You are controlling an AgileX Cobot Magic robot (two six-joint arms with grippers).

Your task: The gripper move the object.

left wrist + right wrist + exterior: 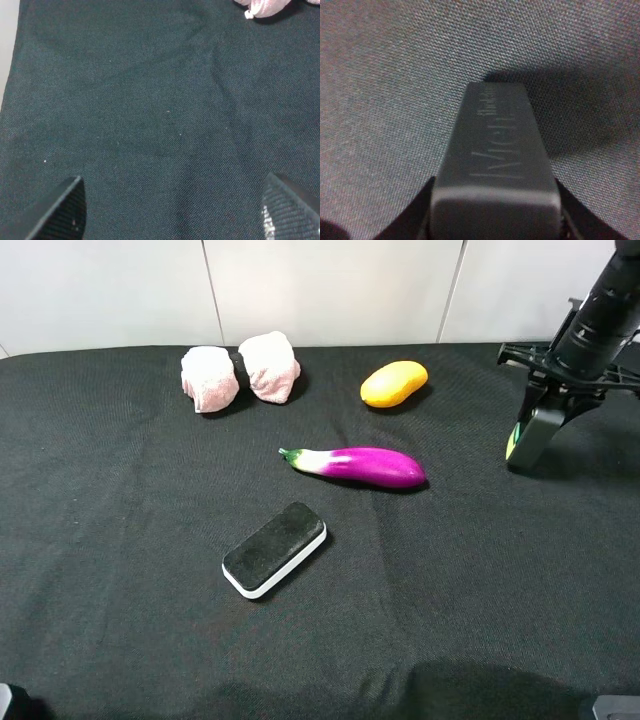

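Observation:
The object, a small grey bottle with a green-yellow label edge, is at the far right of the black cloth, tilted, with its top between the prongs of my right gripper. In the right wrist view its flat grey side with faint lettering takes up the lower middle of the frame, and the black fingers press against both of its sides. I cannot tell whether its base rests on the cloth. Its cap is hidden. My left gripper is open and empty over bare cloth.
A purple eggplant lies mid-table. A black-and-white eraser block lies in front of it. A yellow fruit and two pink rolled cloths sit at the back; one cloth shows in the left wrist view.

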